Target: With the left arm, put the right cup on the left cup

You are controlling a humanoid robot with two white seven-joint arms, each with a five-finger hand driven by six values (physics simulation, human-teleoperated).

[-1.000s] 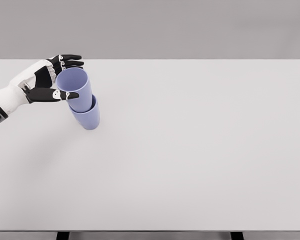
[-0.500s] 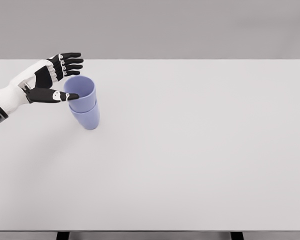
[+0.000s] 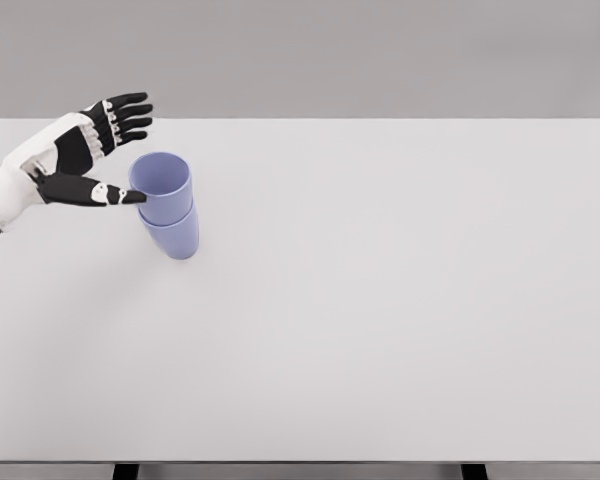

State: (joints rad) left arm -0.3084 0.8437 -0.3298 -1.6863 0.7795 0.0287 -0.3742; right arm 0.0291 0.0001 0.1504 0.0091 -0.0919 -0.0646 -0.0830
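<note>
Reaching in from the left edge, the left hand (image 3: 80, 155) is released, its black fingers (image 3: 128, 112) spread and holding nothing, with the thumb tip just beside the rim of the upper cup (image 3: 161, 186). That lavender cup sits nested upright inside the lower cup (image 3: 175, 238) of the same colour. The stacked pair stands on the far left part of the white surface (image 3: 380, 300).
</note>
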